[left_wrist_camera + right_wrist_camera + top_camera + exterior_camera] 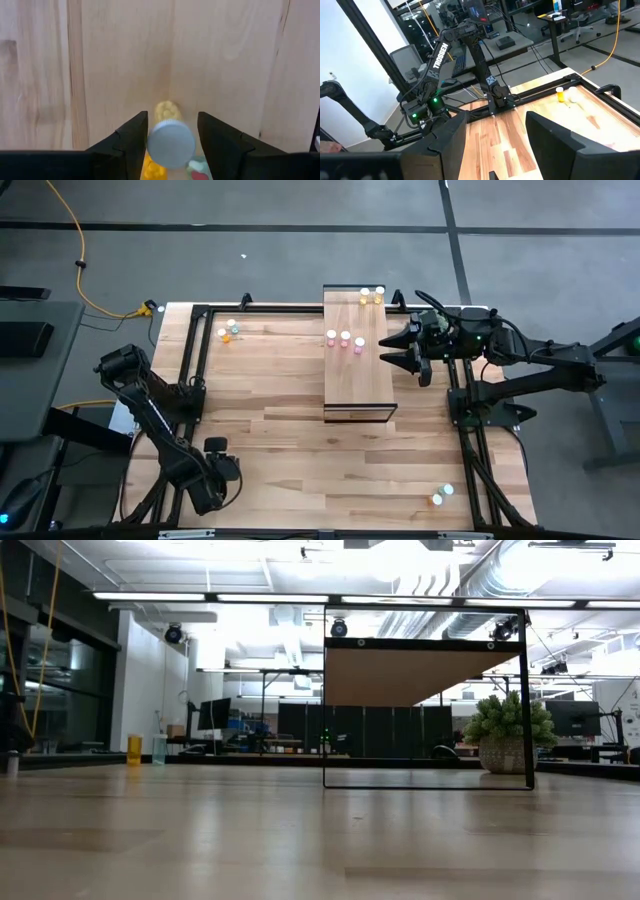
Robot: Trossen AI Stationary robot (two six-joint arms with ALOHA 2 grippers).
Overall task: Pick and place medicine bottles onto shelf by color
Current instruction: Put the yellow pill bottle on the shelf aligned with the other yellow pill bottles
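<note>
In the left wrist view a yellow medicine bottle (pixel 167 112) with a white cap (pixel 171 144) sits between my left gripper's (pixel 172 120) fingers, which are opening. That gripper (pixel 215 472) is near the table's near left corner, pointing down. Parts of two other bottles (pixel 200 171) show behind the cap. The shelf (pixel 357 380) lies at the table's far middle, with yellow bottles (pixel 371 297) at its far end and pink ones (pixel 345 340) farther in. My right gripper (pixel 400 350) hangs open and level over the shelf's right edge. My left gripper is opening its two fingers on either side of the yellow bottle's white cap (pixel 150 142), coming from above and pointing down. The bottle's body points away toward the tabletop. Whether its base rests on the table, I cannot tell.
Two bottles (pixel 228 331) stand at the table's far left, and two more (pixel 440 497) near the near right corner. Dark frame rails (pixel 190 360) run along the table's left and right sides. Bare wood (pixel 330 460) lies between the shelf and the near edge.
</note>
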